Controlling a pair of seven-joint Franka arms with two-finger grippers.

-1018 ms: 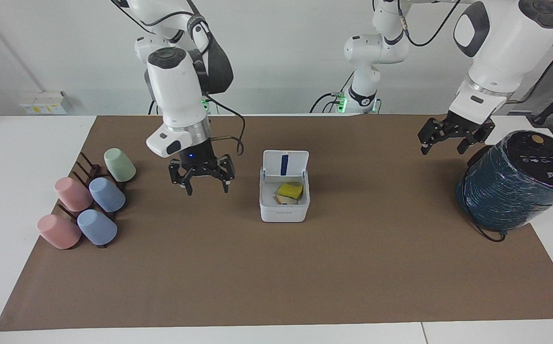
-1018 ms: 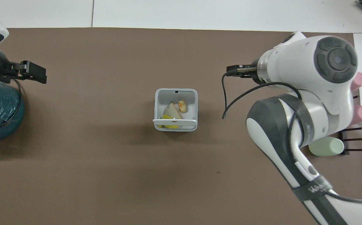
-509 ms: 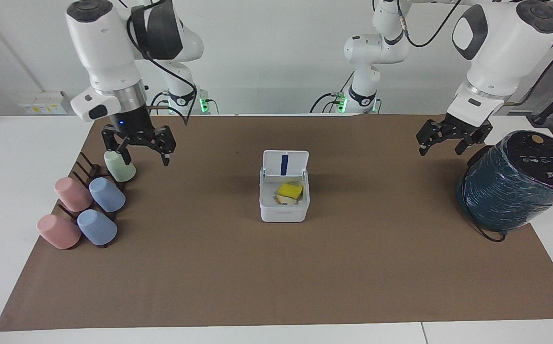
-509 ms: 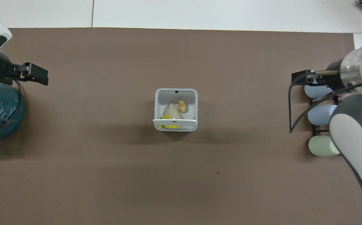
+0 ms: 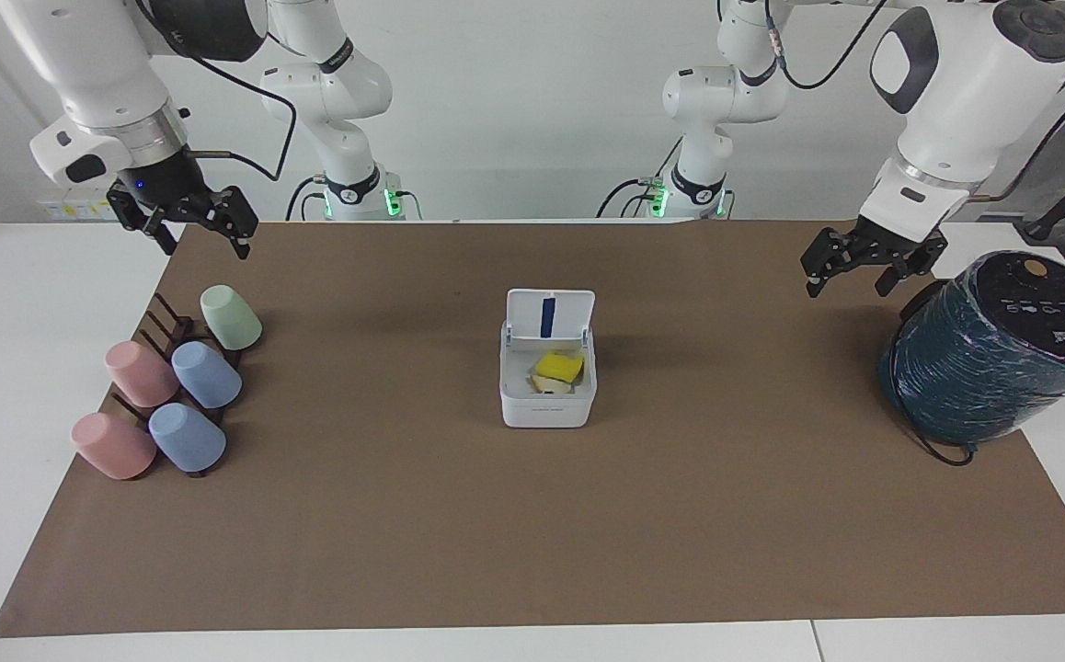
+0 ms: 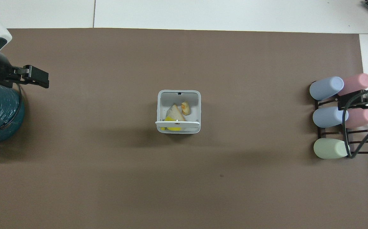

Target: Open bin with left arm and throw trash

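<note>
White right gripper (image 5: 188,223) has pulled back from the bin (image 5: 547,405).

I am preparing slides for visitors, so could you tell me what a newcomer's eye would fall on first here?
The white bin mid-mat, lid up, bright yellow piece inside. Then the pastel cups on a rack at the right arm's end and the dark teal cylinder at the left arm's end. Both grippers, right and left, hang open, empty.

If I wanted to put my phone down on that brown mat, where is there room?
Bare mat lies between the white bin and the cup rack, and between the bin and the teal cylinder. The strip farther from the robots than the bin is also bare. It is crowded at the rack and the cylinder.
</note>
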